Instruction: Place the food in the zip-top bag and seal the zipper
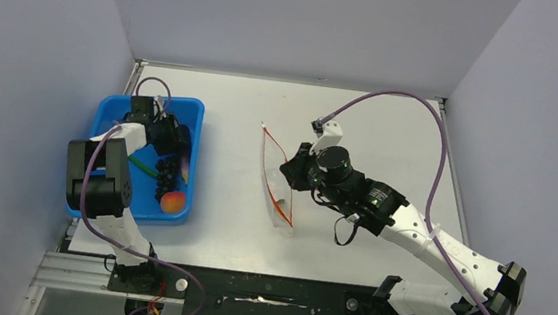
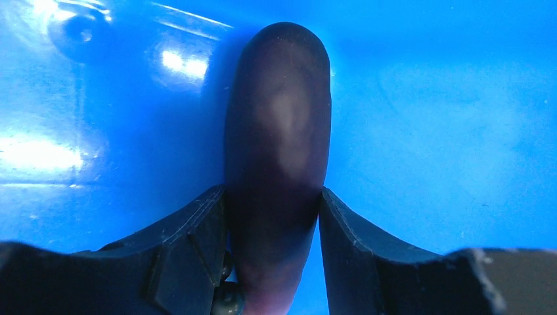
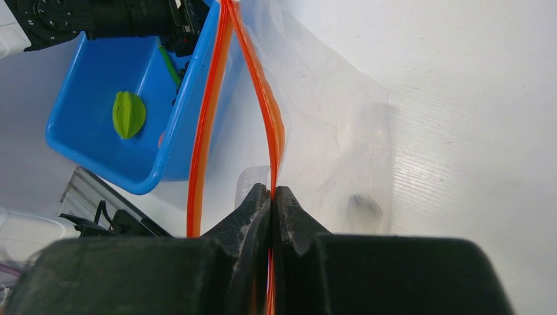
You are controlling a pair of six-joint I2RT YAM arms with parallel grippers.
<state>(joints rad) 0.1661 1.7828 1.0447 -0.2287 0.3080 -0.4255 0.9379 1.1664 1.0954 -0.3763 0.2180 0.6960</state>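
Purple food piece (image 2: pixel 279 125) touches both left gripper (image 2: pixel 272 193) jaws; centre the grip before lifting. Right gripper (image 3: pixel 271 190) jaws pinch the zipper (image 3: pixel 276 138).

- Tray (image 1: pixel 108 116): bright glossy blue, streaked with white glare
- Oblong toy food (image 2: pixel 279 131): dark purple with a pale smudge at its middle, set between matte black left fingers (image 2: pixel 190 243)
- Grape bunch (image 1: pixel 167 176): purple, close to black
- Round fruit (image 1: pixel 172 202): orange-red shading to yellow
- Pod (image 1: pixel 144 166): a thin line of green
- Ridged fruit (image 3: pixel 128 113): lime green
- Zip-top bag (image 3: pixel 328 111): clear, with a grey crinkled sheen
- Zipper (image 3: pixel 203 125): vivid orange-red
- Right fingers (image 3: pixel 246 216): black
- Bench (image 1: pixel 392 123): off-white, faintly streaked
- Walls (image 1: pixel 34 31): pale lavender-grey
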